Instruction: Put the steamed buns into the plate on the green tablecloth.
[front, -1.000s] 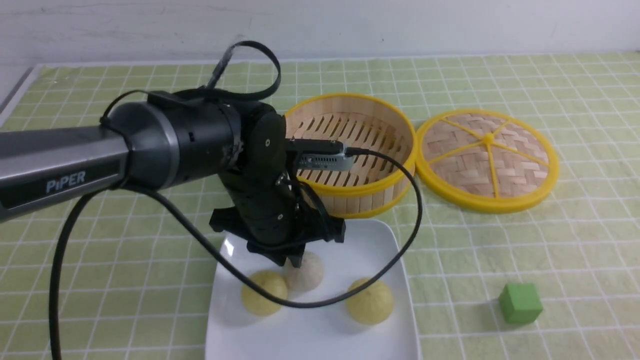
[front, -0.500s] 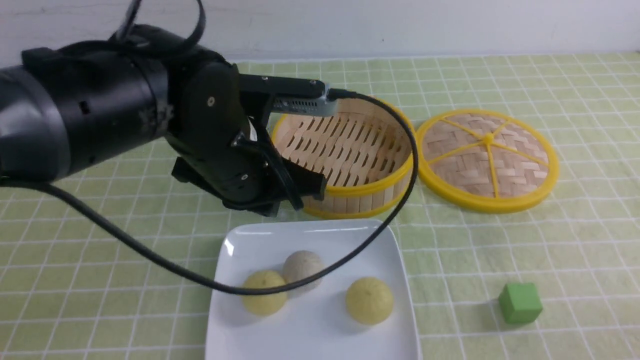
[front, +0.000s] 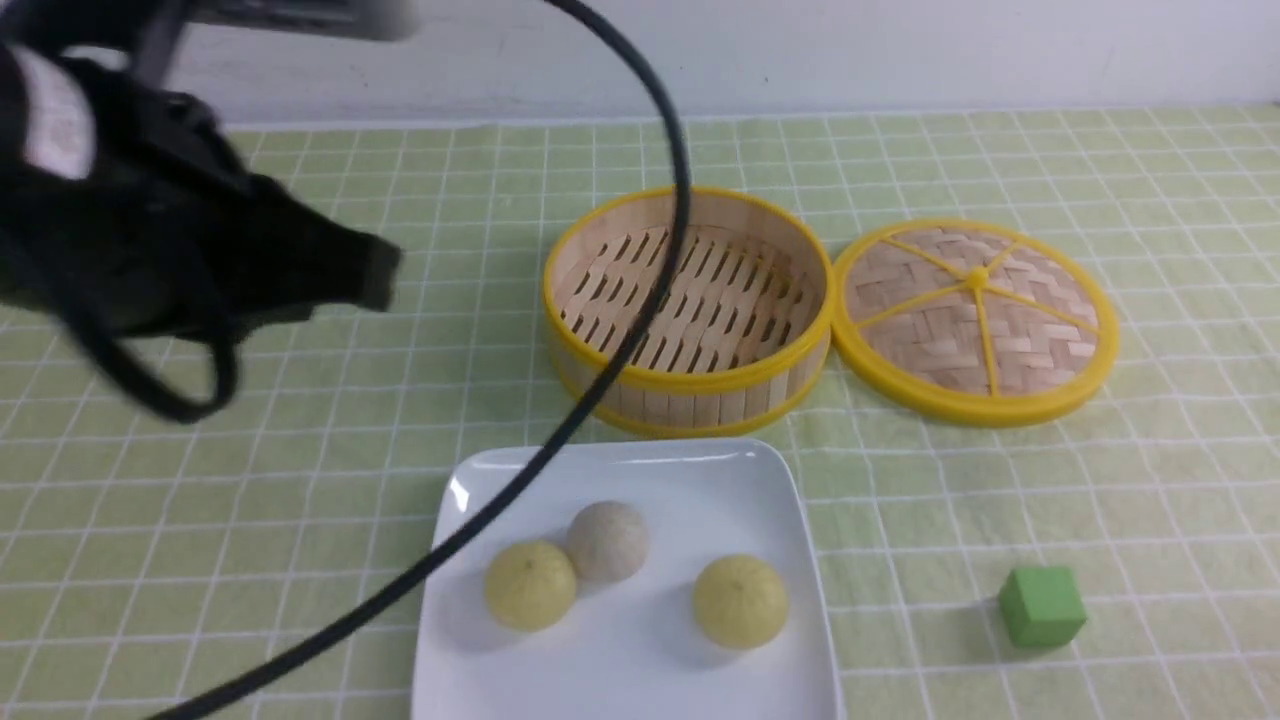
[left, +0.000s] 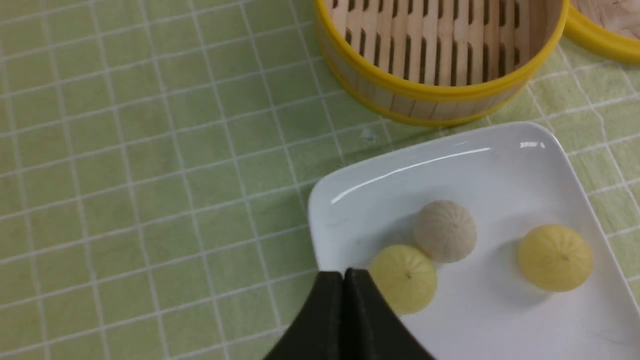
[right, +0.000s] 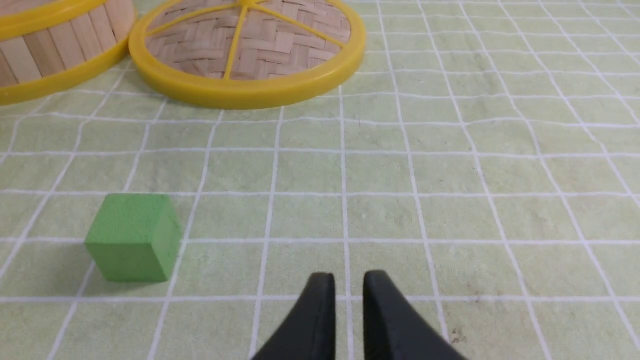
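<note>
- Steamed buns, front view: two pale yellow, one at left (front: 530, 586) and one at right (front: 740, 602), plus a greyish one (front: 607, 541), all lie on the white square plate (front: 640, 670). The greyish bun sits against or just beside the left yellow one; the right yellow one lies apart.
- Also in the front view, the bamboo steamer (front: 690, 300) stands behind the plate on the green tablecloth (front: 1150, 520), with the woven lid (front: 975, 320) beside it and a green cube (front: 1042, 605) to the plate's right. The left arm (front: 180, 200), blurred, looms at left, its black cable (front: 640, 330) crossing in front of the steamer and plate.
- Left wrist view: the left gripper (left: 344, 275) has its fingertips together, with nothing between them. All three buns show on the plate.
- Right wrist view: the right gripper (right: 348, 277) has its fingertips apart, nothing between them, over the cloth. The green cube, the lid and part of the steamer show.
</note>
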